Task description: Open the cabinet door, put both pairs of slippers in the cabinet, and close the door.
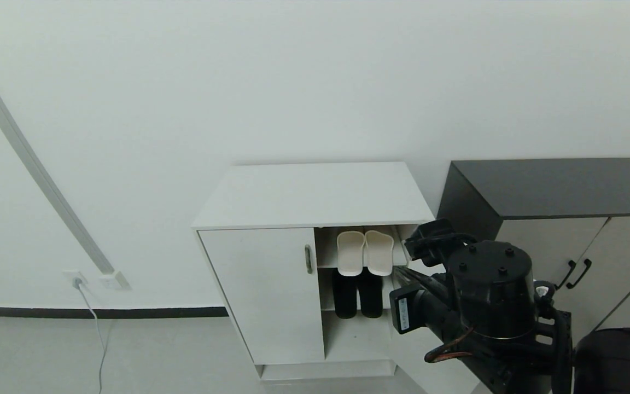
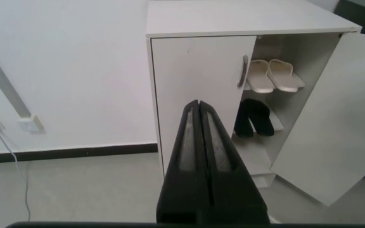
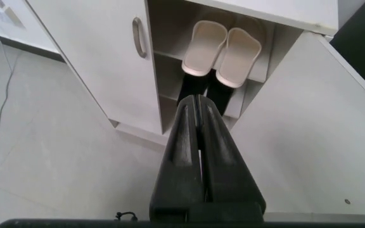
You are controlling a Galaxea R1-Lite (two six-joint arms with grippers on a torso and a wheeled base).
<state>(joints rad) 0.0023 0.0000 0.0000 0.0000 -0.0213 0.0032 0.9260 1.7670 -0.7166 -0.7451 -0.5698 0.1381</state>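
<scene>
The white cabinet stands against the wall with its right door swung open and its left door shut. A cream pair of slippers lies on the upper shelf and a black pair on the shelf below. The cream pair and the black pair also show from the wrists. My right gripper is shut and empty, a short way in front of the open side. My left gripper is shut and empty, back from the cabinet's left door.
A dark-topped cabinet with black handles stands right of the white one. A wall socket with a grey cable sits low on the wall at the left, under a slanted cable duct. Bare grey floor lies before the cabinet.
</scene>
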